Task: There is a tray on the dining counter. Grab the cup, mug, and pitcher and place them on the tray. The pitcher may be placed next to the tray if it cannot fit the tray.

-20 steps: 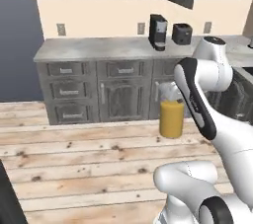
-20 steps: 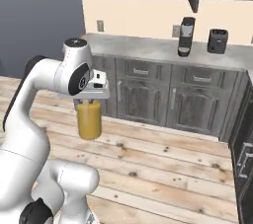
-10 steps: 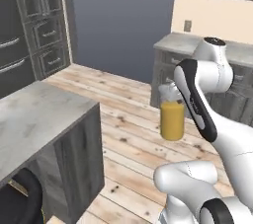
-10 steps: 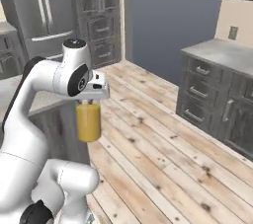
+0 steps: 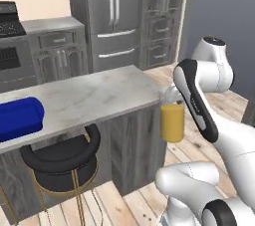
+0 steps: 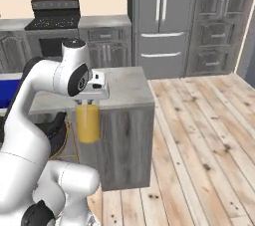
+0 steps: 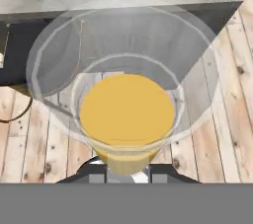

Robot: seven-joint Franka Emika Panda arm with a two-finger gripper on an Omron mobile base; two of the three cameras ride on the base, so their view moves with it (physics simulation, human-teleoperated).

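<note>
At the far left of the left base view, the tray point(image 5: 19, 119) lies flat on the dining counter point(image 5: 94, 95), a deep blue slab with rounded corners, cut off by the picture's edge. In the right base view a strip of the same blue shows behind the arm's white shoulder. Just below the counter's front edge stands a round black stool point(image 5: 62, 158) on thin gold legs, tucked partly under the marble top. Behind the counter, along the back wall, run a black stove point(image 6: 55, 13), grey cabinets and a steel refrigerator point(image 5: 112, 16).

Moving right, the counter ends in a grey wood-panelled side point(image 6: 122, 145), and just past that corner hangs the pitcher point(image 5: 172, 118). It is upright, off the floor and off the counter, its orange liquid filling the lower part of the clear glass. It sits lower than the marble top and near the counter's end (whether it touches the panel cannot be told).

The gripper point(image 6: 92, 90) sits on top of the pitcher, its fingers clamped on the glass at the rim. The hand view looks straight down into the vessel, where the orange surface forms a level disc, and plank floor point(image 7: 227, 99) spreads beneath.
</note>
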